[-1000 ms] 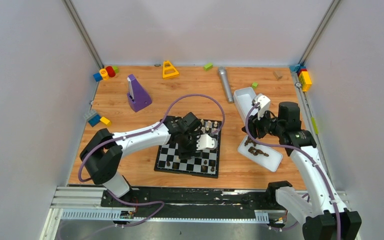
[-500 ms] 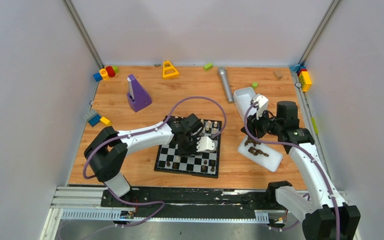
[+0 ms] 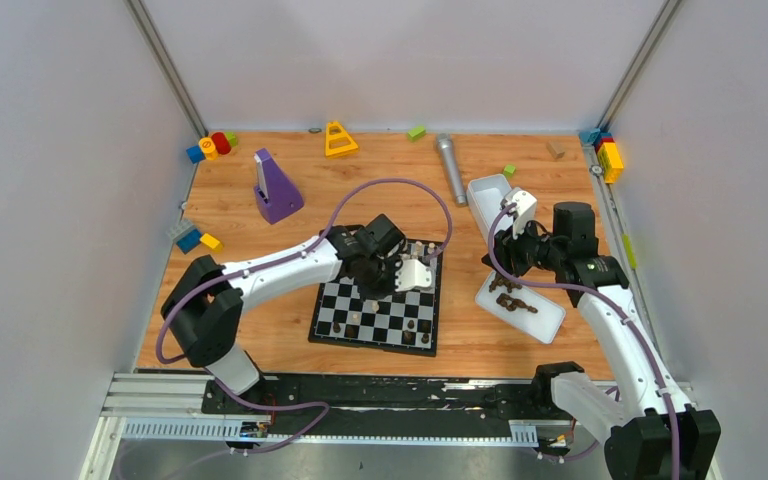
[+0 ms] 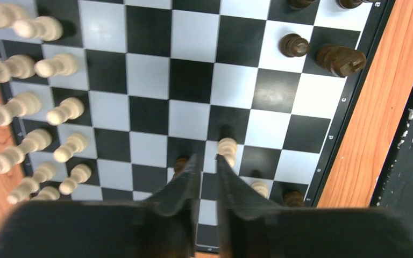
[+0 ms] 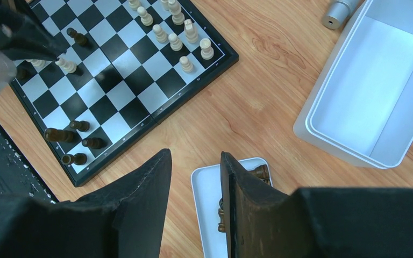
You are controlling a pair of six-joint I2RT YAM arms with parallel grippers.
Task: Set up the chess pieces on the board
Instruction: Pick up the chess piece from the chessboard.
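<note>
The wooden tabletop [image 3: 380, 180] sat boxed in by pale grey walls, with your small black-and-white checkered chessboard [image 3: 385, 320] lying flat near the middle. Your left gripper [image 4: 207, 169] hung low over the board, fingers squeezed almost together with only a thin slit between them and nothing pinched in it. A cream pawn [image 4: 227, 146] stood just past one tip, and a dark brown pawn [image 4: 180, 163] was half hidden beside the other. The cream chess pieces [image 4: 51, 65] ran in two rows along one edge, the outer row cropped by the frame. A few dark brown chess pieces [image 4: 340, 58] stood at the opposite edge, some cropped too. From above, the left arm [image 3: 280, 270] covered the board's far squares. Your right gripper [image 5: 194, 156] hovered spread and empty over the end of the shallow white tray [image 3: 548, 322]. Its dark pieces [image 5: 260, 172] were mostly behind the fingers and too small to count from above.
</note>
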